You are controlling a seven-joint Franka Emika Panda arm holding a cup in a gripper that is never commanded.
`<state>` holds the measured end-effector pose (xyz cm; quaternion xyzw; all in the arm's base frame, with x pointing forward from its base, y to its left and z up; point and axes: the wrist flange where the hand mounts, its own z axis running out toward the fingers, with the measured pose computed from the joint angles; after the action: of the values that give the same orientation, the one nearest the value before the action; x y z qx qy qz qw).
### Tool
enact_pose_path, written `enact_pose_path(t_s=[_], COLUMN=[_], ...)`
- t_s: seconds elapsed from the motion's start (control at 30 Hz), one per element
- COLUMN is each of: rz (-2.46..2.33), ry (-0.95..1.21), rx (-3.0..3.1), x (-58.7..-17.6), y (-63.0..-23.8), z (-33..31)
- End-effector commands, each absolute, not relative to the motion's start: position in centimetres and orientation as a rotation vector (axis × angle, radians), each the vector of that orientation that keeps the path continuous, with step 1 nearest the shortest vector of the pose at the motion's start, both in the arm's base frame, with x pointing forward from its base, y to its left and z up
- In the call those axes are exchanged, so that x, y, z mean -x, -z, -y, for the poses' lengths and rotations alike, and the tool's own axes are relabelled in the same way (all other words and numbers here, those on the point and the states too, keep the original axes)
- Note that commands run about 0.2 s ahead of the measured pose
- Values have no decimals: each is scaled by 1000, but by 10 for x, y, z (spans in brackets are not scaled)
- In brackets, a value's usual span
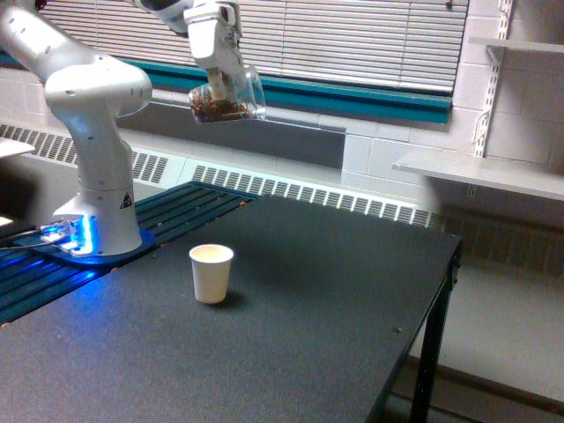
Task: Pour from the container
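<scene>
The jaws of the white robot gripper (220, 77) grasp the clear transparent cylindrical container (227, 99), which holds brown nut-like pieces. It hangs tilted on its side, high above the dark speckled counter (291, 335) and well above the small white paper cup (211, 273).

Risk: from this height, pieces may scatter, bounce off the cup rim, or miss it.

Risk: the light cup may tip on impact.

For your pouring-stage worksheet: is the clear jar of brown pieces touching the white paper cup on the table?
Apart. The exterior view shows the clear jar held high in the hand, with open air and window wall between it and the paper cup standing on the table.
</scene>
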<state>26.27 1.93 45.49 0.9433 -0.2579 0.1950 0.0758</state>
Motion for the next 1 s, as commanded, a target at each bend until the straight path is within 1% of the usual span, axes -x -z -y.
enact_pose_path(t_s=[0.03, 0.33, 1.0], rz=[813, 853, 903], ry=[-530, -469, -362], rx=[-2828, -2822, -2815], x=[-255, -246, -240], y=[-440, -429, -422], z=[-14, -7, 15])
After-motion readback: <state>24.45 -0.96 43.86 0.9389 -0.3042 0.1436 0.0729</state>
